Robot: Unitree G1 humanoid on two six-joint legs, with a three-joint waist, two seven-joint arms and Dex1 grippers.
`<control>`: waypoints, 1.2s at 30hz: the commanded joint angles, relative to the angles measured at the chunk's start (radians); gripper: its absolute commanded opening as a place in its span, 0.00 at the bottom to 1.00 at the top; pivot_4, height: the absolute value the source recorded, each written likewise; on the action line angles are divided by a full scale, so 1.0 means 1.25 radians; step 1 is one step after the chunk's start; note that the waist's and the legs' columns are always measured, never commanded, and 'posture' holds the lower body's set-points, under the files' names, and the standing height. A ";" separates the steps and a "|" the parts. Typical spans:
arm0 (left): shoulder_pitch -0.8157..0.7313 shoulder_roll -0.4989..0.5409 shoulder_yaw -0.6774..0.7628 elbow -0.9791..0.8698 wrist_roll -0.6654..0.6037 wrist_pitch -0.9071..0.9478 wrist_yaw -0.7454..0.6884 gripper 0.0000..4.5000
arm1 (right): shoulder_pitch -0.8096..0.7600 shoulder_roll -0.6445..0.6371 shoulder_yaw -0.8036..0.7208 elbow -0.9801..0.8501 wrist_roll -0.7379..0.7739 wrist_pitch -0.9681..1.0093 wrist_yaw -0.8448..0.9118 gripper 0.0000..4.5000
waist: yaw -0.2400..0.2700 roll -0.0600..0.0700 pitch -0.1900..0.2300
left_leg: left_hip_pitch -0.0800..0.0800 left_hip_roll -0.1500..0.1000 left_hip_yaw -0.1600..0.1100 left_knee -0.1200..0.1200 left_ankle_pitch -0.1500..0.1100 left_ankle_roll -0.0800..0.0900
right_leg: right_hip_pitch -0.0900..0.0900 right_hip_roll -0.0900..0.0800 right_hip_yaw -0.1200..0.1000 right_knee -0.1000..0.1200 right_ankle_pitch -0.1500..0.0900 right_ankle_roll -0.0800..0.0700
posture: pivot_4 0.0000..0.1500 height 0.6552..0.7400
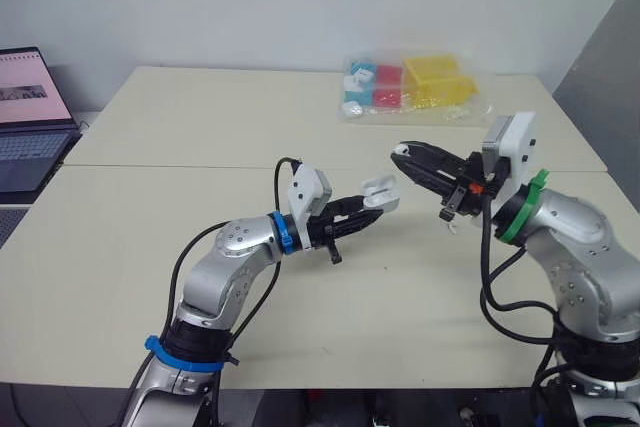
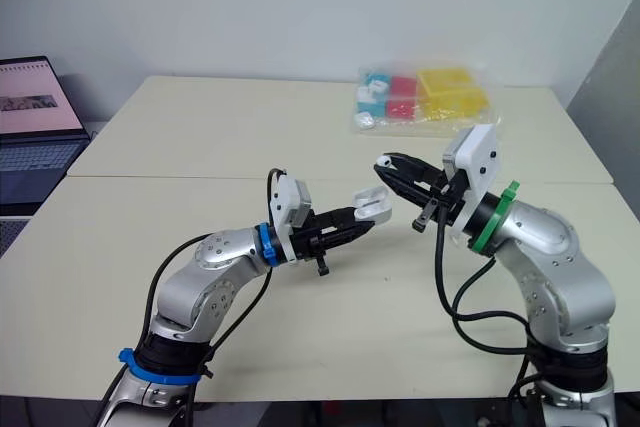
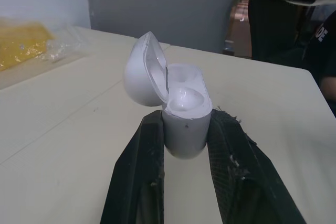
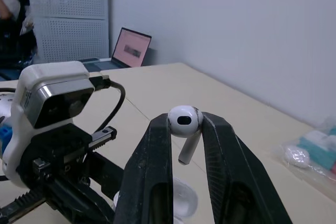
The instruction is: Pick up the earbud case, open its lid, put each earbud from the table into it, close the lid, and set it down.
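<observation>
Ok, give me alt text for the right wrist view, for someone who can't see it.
The right tool pinches a white earbud by its head between its black fingers, over a pale table. An open laptop sits beyond.

Left gripper (image 2: 362,217): black fingers pinch the small white plastic earbud case (image 2: 376,203); lid open
Right gripper (image 2: 388,166): fingers close together; tip just beside the case
Far side: clear plastic bag of coloured boxes (image 2: 425,97) on the wide cream table (image 2: 200,147)
Left edge: open grey laptop (image 2: 30,132)

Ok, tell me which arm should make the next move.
Right: the right end effector grips an earbud close to the open earbud case, which the left end effector clamps.
</observation>
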 commanded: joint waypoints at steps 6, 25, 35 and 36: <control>-0.024 0.016 0.003 -0.007 -0.009 -0.006 -0.016 0.17 | 0.075 0.041 0.063 0.018 -0.066 -0.160 -0.036 0.10 | 0.000 0.000 0.000 | 0.000 0.000 0.000 0.000 0.000 0.000 | 0.000 0.000 0.000 0.001 0.000 0.000 | 1.00 0.99; -0.026 0.011 0.000 -0.014 -0.013 0.001 -0.016 0.17 | 0.139 0.021 0.109 0.072 -0.095 -0.225 -0.023 0.10 | 0.000 0.000 0.000 | 0.001 0.000 0.000 0.000 0.000 0.000 | 0.000 0.000 0.000 0.000 0.000 0.000 | 1.00 0.99; -0.028 0.009 0.003 -0.018 -0.018 0.007 -0.016 0.17 | 0.164 0.006 0.129 0.103 -0.118 -0.260 -0.011 0.10 | 0.000 0.000 0.000 | 0.000 0.000 0.000 0.000 0.000 0.000 | 0.000 0.000 0.000 0.000 0.000 0.000 | 1.00 0.99; -0.028 0.009 0.004 -0.018 -0.018 0.006 -0.016 0.17 | 0.168 0.001 0.133 0.101 -0.115 -0.255 -0.007 0.10 | 0.000 0.000 0.000 | 0.000 0.000 0.000 0.000 0.000 0.000 | 0.000 0.000 0.000 0.000 0.000 0.000 | 1.00 0.99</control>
